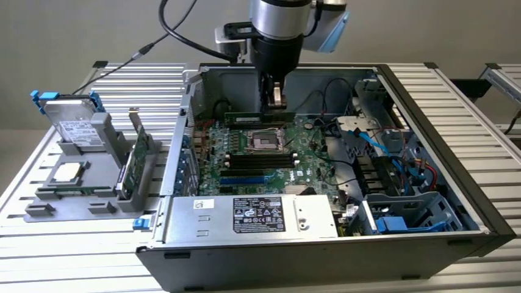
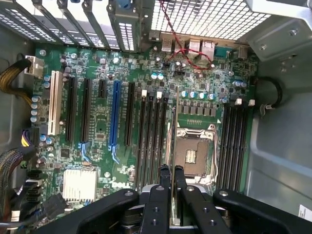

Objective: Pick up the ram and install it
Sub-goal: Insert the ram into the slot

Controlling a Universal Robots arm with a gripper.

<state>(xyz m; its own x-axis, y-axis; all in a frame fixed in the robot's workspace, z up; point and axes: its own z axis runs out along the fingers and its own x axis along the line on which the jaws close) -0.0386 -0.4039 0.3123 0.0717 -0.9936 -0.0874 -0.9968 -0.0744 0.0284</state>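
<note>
Slatted alu table (image 1: 82, 268), plain grey wall behind. On it sits 1 open PC case (image 1: 326, 268), lying on its side w/ the motherboard (image 1: 244, 152) facing up.

On the exterior view's left stands 1 grey fixture (image 1: 82, 201). It carries 1 silver hard drive (image 1: 73, 125) w/ blue tabs, upright, and 1 green expansion card (image 1: 140, 155) w/ metal bracket, on edge. Between them lies 1 small square silver part (image 1: 72, 173), too small to ID.

Inside the case:
- 1 PSU box (image 1: 244, 217) w/ label along the near wall
- 1 CPU socket (image 1: 262, 141) mid-board
- a few blue cables (image 1: 379, 149) on the exterior view's right

1 arm (image 1: 281, 24) comes straight down into the case. Its gripper (image 1: 274, 101) is nipped tight on the ram (image 1: 244, 116), held about mid-length. That is the 1 stick in sight: long, thin, green, level, just over the board on the far side of the socket.

In the wrist view, 2 black fingers (image 2: 164, 178) sit close together w/ the ram's thin edge between them. The stick runs parallel to the memory slots (image 2: 153, 136). There are 4 black slots on one side of the socket and approx 4 on the other, none filled. Can't tell if the stick touches a slot.

Expansion slots on the board: 1 white (image 2: 56, 105), 1 blue (image 2: 115, 114), and several black.
</note>
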